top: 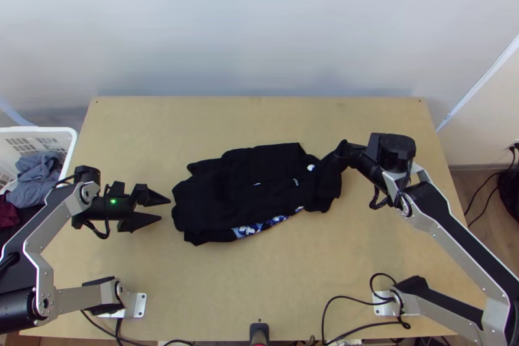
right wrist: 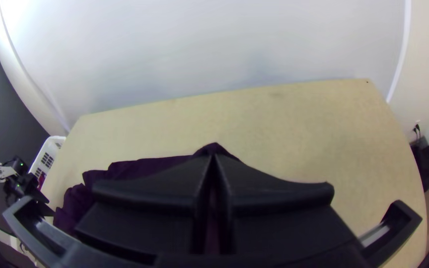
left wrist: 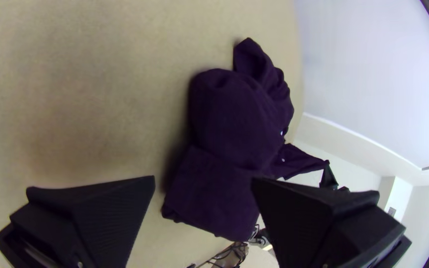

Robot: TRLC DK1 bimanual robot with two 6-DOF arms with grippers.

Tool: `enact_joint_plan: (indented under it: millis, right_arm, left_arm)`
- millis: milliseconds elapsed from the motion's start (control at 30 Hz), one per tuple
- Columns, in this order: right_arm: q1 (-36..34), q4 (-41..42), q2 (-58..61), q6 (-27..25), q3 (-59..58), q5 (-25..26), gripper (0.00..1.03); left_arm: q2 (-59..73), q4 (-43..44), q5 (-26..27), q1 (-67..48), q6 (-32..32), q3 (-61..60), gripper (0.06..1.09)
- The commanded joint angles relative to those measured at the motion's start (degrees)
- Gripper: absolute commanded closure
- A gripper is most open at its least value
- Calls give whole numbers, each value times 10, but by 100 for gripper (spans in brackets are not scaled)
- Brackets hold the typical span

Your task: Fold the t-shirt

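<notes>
A rumpled black cloth t-shirt [top: 240, 193] lies centrally on the light wooden surface [top: 227, 300], one end raised in the tightly closed black right claw [top: 344, 147], the black left claw [top: 165, 210] wide open, empty, near the opposite end.

The top view looks steeply down on the tabletop [top: 259, 294]; the left wrist view looks from nearer, probably aslant; the right faces the wall [right wrist: 199, 49]. All share the t-shirt [top: 227, 190].

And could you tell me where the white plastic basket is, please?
In the top view, the white plastic basket, holding grey cloth, is at the left edge, beside the light wooden table.
</notes>
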Motion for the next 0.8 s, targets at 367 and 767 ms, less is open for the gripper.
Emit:
enact_joint_plan:
  millis: [367,767]
  right_arm:
    - [-1,7,16,6,1,9,99]
    - [-7,7,17,6,-3,11,99]
  left_arm:
    - [23,101,17,-6,-69,-63,13]
    - [15,160,17,-66,-137,-68,21]
